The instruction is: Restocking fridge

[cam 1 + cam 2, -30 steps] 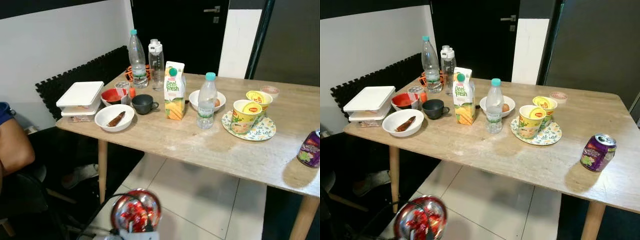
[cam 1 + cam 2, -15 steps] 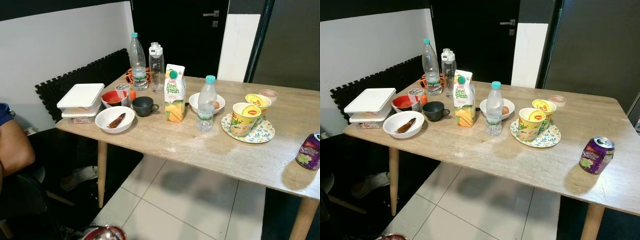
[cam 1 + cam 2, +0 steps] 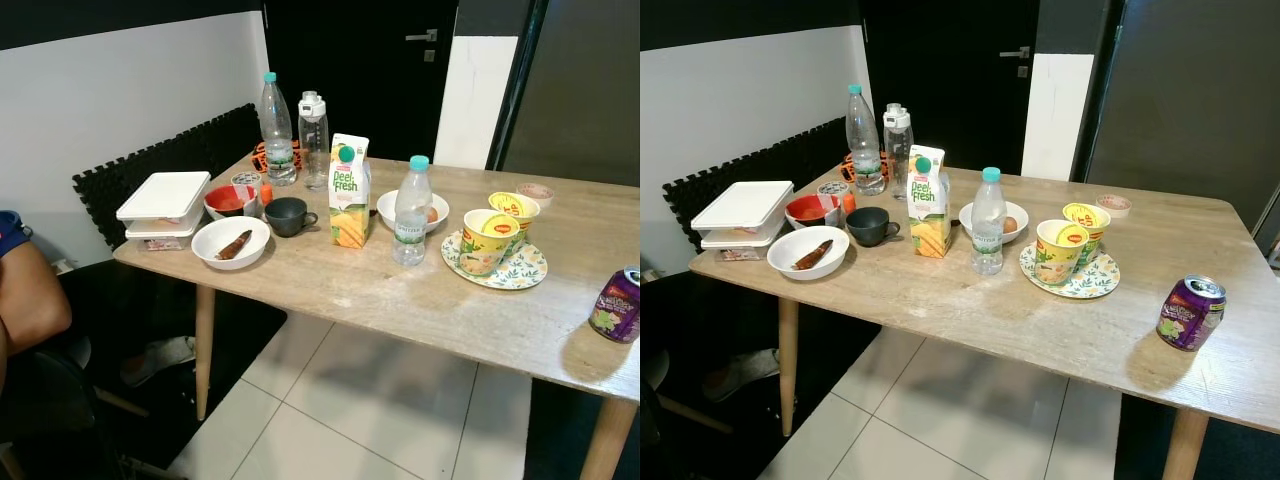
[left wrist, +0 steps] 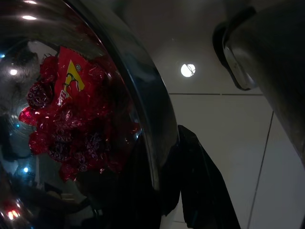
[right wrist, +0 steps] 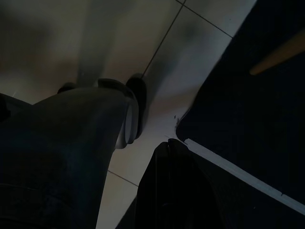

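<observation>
A pale tiled floor (image 3: 330, 400) runs under a long wooden surface (image 3: 400, 300) set before a white wall and a dark door (image 3: 950, 70). Nearest, at the left edge, a person's arm (image 3: 25, 300) shows beside the surface. In the left wrist view, the left claw (image 4: 190, 191) holds a shiny metal bowl (image 4: 143, 109) of red-wrapped sweets (image 4: 66, 119) by its rim, low over the tiles. The right claw (image 5: 167, 191) hangs over the floor; whether its fingers are apart I cannot tell.

On the surface's near right stands a purple drink can (image 3: 1190, 313). Toward the middle, a flowered plate (image 3: 1080, 280) carries two yellow noodle cups (image 3: 1058, 250), with a small water bottle (image 3: 987, 220) and an orange juice carton (image 3: 928, 202) to their left. At the left end lie a white bowl (image 3: 808, 251) holding something brown, a dark mug (image 3: 872, 225), a red bowl (image 3: 805, 210) and a white lidded box (image 3: 743, 210). Behind the small bottle sits a white bowl with an egg (image 3: 1010, 222). Farthest back stand two tall clear bottles (image 3: 862, 140).
</observation>
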